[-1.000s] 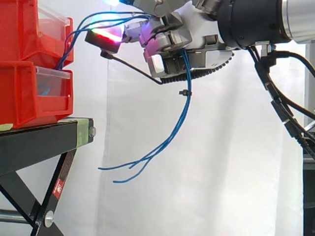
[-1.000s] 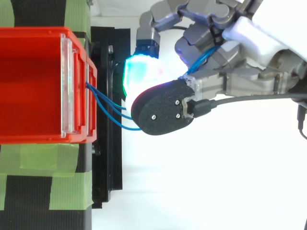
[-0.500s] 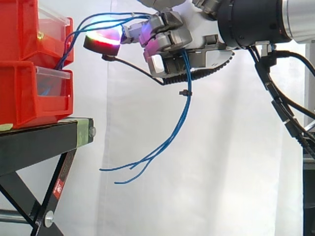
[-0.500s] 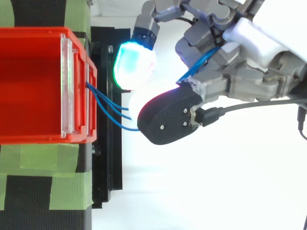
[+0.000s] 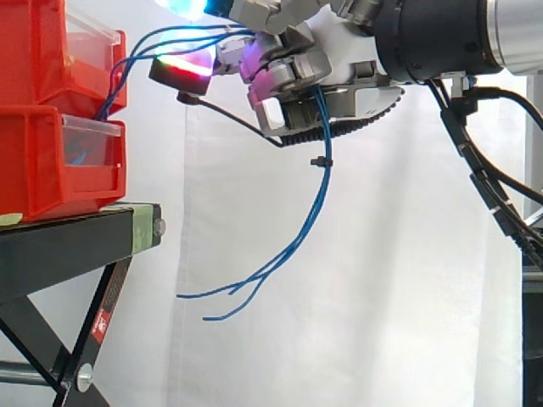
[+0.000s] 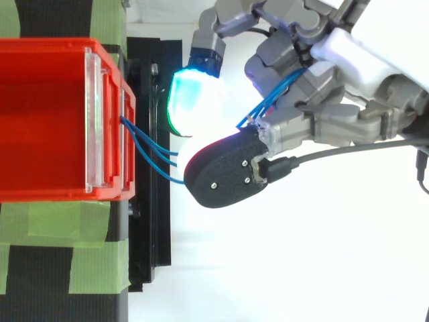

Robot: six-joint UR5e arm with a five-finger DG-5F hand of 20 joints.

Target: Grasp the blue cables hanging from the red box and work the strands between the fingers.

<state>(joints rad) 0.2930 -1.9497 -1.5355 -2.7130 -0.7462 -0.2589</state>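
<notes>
Pinching the blue cables (image 5: 323,182) between curled fingers (image 6: 315,127), the hand (image 5: 293,72) looks midway through working the strands; they run from the red box (image 5: 51,59) ahead of its fingertips, through the grip, then hang below the palm; next, roll the pads gently without tugging.

Arm (image 5: 513,34): silver tube, black wrist collar (image 5: 433,38) | hand (image 6: 322,114): grey blocky fingers, white shell | pads (image 6: 194,100): thick, glow cyan-green in top view, red-magenta in side view | 1 pad back (image 6: 224,176): black oval w/ small silver screws
</notes>
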